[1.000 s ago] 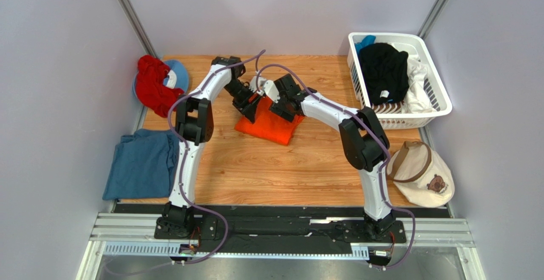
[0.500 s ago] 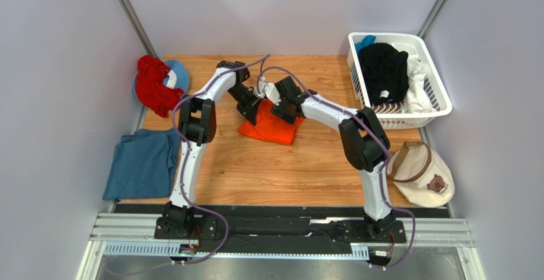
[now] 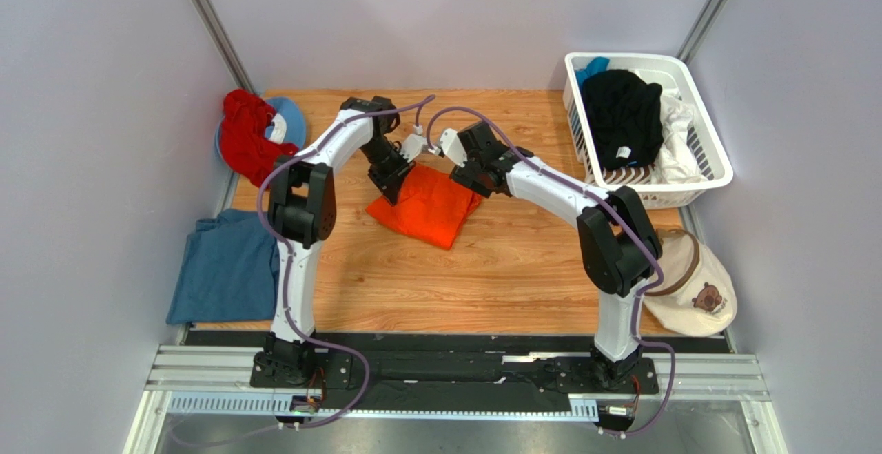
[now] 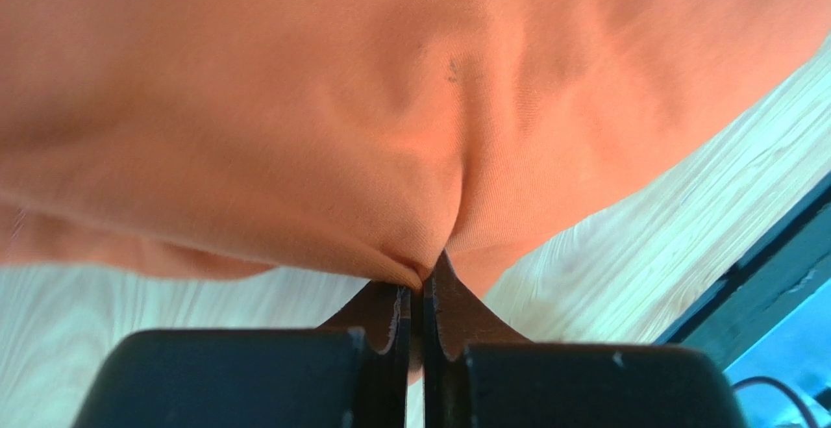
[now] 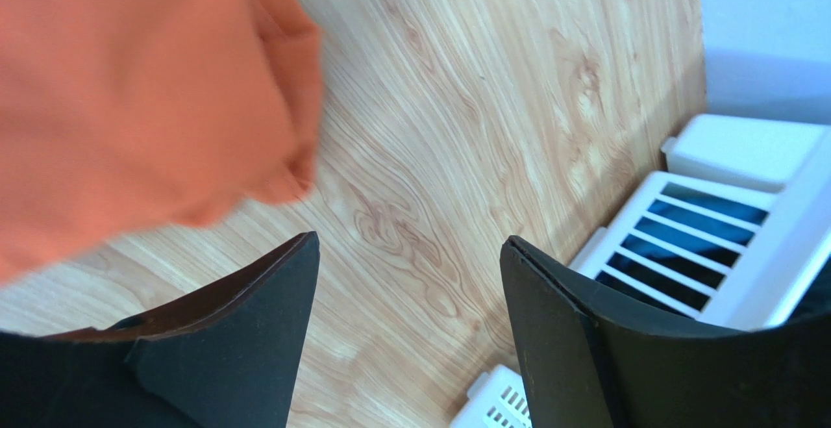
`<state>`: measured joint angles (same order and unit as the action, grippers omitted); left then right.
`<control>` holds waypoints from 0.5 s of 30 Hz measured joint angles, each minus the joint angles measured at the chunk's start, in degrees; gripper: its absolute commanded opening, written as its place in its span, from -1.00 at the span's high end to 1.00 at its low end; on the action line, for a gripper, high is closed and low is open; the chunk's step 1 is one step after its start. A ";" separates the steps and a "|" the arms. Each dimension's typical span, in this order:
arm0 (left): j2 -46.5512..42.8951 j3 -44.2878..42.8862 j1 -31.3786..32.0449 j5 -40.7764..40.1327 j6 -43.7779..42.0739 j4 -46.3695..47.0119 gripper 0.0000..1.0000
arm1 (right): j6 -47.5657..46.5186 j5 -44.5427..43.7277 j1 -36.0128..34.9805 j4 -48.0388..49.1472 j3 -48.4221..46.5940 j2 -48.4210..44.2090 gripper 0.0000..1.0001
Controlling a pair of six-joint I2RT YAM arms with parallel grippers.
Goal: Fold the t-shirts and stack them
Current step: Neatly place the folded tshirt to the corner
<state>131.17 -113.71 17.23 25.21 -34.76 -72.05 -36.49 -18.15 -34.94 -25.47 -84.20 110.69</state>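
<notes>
The bright orange t-shirt (image 3: 427, 208) lies folded in a bundle on the wooden table (image 3: 497, 268), left of the middle. My left gripper (image 3: 391, 182) sits at its far left edge. The left wrist view shows that gripper (image 4: 422, 277) shut on a pinch of the orange cloth (image 4: 390, 107). My right gripper (image 3: 465, 176) hovers at the shirt's far right corner. It (image 5: 410, 253) stands open over bare wood, with the orange shirt (image 5: 127, 87) to its left. A dusty blue t-shirt (image 3: 226, 266) lies at the left edge. Black (image 3: 621, 113) and white (image 3: 678, 134) t-shirts fill the basket.
A white laundry basket (image 3: 714, 160) stands at the back right, its slatted wall (image 5: 722, 243) close to my right fingers. A red cloth (image 3: 248, 139) lies on a blue item at the back left. A beige bear-face bag (image 3: 688, 280) rests at the right edge.
My left gripper has shut on the orange shirt's edge. The shirt has shifted and spread a little toward the left. My right gripper has come off the cloth, still open.
</notes>
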 measured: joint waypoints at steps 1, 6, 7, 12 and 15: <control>-1.27 0.83 -0.04 -1.20 -0.02 0.07 1.00 | -0.02 -0.24 0.11 0.00 0.48 -0.79 -0.47; -7.08 5.40 -0.98 -8.31 -0.46 0.37 1.00 | 0.00 -0.90 0.26 0.09 2.62 -2.62 -0.47; -7.98 6.40 -1.40 -9.42 -0.57 0.44 1.00 | 0.00 -0.94 0.28 0.07 3.13 -2.82 -0.47; -12.68 12.33 -4.96 -14.84 -1.97 0.48 1.00 | 0.00 -1.05 0.31 0.02 5.20 -3.04 -0.46; -16.31 16.52 -7.28 -17.46 -2.95 0.09 1.00 | 0.02 -1.05 0.31 -0.04 6.38 -3.21 -0.46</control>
<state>114.87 -97.19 9.96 7.75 -37.71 -71.96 -36.47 -19.20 -34.63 -25.52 -77.82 107.48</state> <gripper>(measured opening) 0.028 0.733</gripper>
